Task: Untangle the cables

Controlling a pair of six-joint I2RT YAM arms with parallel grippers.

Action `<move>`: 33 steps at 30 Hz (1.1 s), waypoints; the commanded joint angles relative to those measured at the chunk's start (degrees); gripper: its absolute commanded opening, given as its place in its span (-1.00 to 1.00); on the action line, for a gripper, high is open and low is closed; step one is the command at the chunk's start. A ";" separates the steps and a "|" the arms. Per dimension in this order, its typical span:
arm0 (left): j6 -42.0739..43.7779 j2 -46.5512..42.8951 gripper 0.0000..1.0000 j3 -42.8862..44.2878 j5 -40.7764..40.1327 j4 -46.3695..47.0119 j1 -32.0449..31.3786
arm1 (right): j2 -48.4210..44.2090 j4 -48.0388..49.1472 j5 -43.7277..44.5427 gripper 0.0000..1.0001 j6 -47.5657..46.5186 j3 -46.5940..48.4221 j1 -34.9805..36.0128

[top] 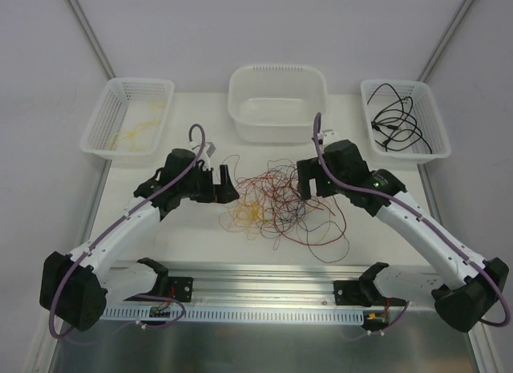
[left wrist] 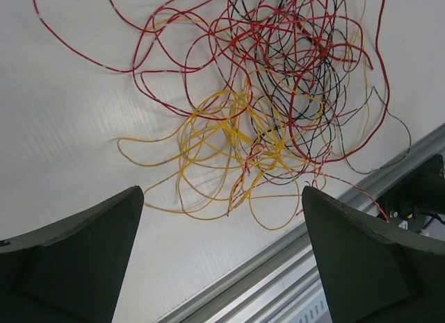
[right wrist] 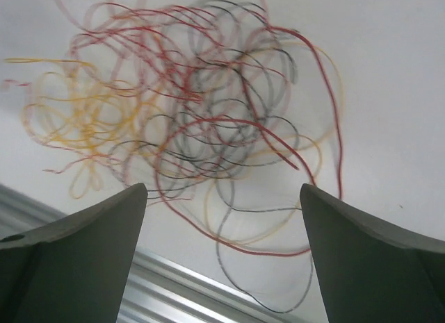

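Red, yellow and black cables (top: 276, 200) lay in one loose heap at the middle of the worktop (top: 192, 249), the yellow loops bunched toward its seven o'clock and one long red loop trailing out at five o'clock. The left claw (top: 224, 185) hung at the heap's nine o'clock and the right claw (top: 309, 179) at its two o'clock, both spread wide and holding nothing, neither seeming to touch a strand. The chief risk looked to be a bite that took several colours at once: the strands crossed so densely at the centre that a lift there would likely drag the whole heap and draw the knots tighter. With both claws so near the heap, reaching in together might bring them into each other. At six o'clock a metal rail (top: 264, 278) ran along the near edge, and the lowest red loop lay close to it, so a pull that way might snag. At ten o'clock a mesh basket (top: 98, 116) held some yellow wires (top: 138, 132), at two o'clock a second basket (top: 438, 123) held black leads (top: 398, 120), and a white tub (top: 276, 69) stood at twelve o'clock; the right arm (top: 409, 216) stood between the heap and the second basket.
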 commanded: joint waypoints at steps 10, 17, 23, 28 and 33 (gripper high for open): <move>-6.35 27.84 0.98 20.23 -18.17 3.42 -17.59 | 7.33 11.97 -6.57 0.50 -0.01 -14.49 -21.01; -9.16 40.33 0.98 25.88 -25.10 3.42 -19.36 | 14.98 17.35 -8.59 0.29 -0.54 -15.90 -24.26; -11.45 46.84 0.90 27.28 -26.61 3.42 -19.36 | 19.38 19.72 -8.41 0.05 -0.63 -15.11 -26.11; -12.50 48.78 0.62 25.88 -28.54 3.51 -19.36 | 22.72 20.86 -8.85 -0.11 -0.89 -14.93 -26.11; -13.21 47.03 -0.11 22.55 -30.03 3.68 -19.36 | 24.48 21.57 -8.85 -0.34 -0.98 -15.29 -26.11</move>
